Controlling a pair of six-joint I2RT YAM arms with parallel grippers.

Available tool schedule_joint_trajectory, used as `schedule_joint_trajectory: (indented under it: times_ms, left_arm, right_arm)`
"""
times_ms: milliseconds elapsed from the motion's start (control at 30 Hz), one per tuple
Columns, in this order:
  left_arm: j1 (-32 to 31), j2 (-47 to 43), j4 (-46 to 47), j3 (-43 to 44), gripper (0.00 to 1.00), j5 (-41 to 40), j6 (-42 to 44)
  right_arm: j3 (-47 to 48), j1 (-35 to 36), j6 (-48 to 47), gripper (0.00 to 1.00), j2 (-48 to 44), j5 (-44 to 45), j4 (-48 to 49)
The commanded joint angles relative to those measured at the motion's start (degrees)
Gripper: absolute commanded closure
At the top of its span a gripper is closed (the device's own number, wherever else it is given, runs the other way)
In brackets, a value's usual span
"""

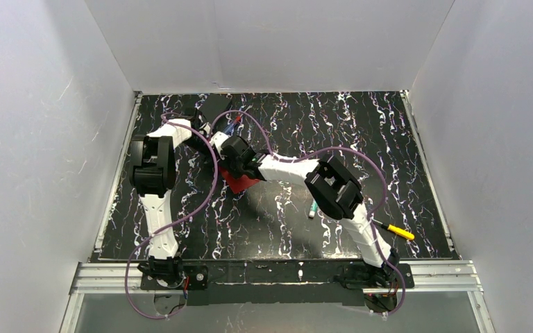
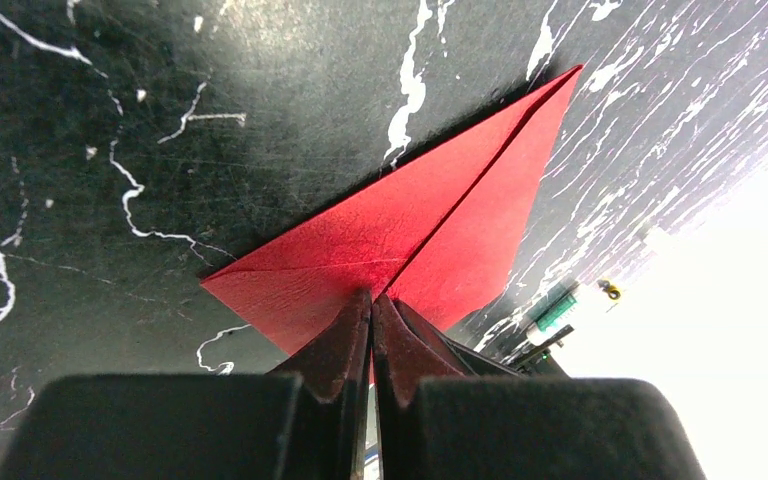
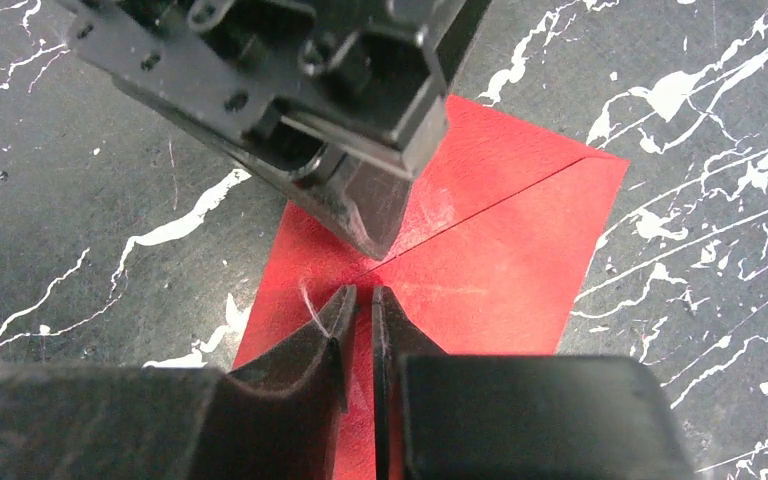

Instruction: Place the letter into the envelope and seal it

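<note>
My left gripper (image 2: 371, 298) and right gripper (image 3: 360, 293), both pressed together, leaned on the envelope (image 1: 241, 182) left of centre in the top view; uneven pushing, I feared, could slide and crease it.

Matt red paper envelope (image 3: 500, 250), scuffed black marbled table (image 3: 80, 200)

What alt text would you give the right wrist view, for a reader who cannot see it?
A red envelope lies flat on a black marbled table. The right gripper, nearly shut, points at the envelope's middle seam from the bottom edge, and the left gripper reaches down from the top, its tip at the same spot.
</note>
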Motion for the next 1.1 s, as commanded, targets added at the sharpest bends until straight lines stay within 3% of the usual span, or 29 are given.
schedule_joint_trajectory:
  times_ms: [0,600,867,967,1067]
  left_arm:
    - [0.4,3.6,-1.0,0.0,1.00,-2.5,2.6]
    - [0.4,5.4,-1.5,2.5,1.00,-2.2,3.6]
    - [0.4,0.3,-1.7,4.2,1.00,3.9,3.9]
    - [0.4,-3.3,-1.9,5.0,0.90,5.5,3.0]
    - [0.4,-8.1,-2.1,5.2,0.77,5.9,2.0]
  right_arm:
    - [-6.2,0.8,-0.9,0.80,0.8,2.0,-8.5]
    - [-14.8,-3.0,4.8,0.80,-8.9,2.9,-10.4]
    - [-11.4,-7.3,10.6,0.71,-19.5,-5.8,-15.2]
    - [-12.4,-8.9,13.7,0.62,-24.0,-5.8,-16.8]
    - [-13.8,-10.9,18.8,0.52,-27.6,-0.3,-21.3]
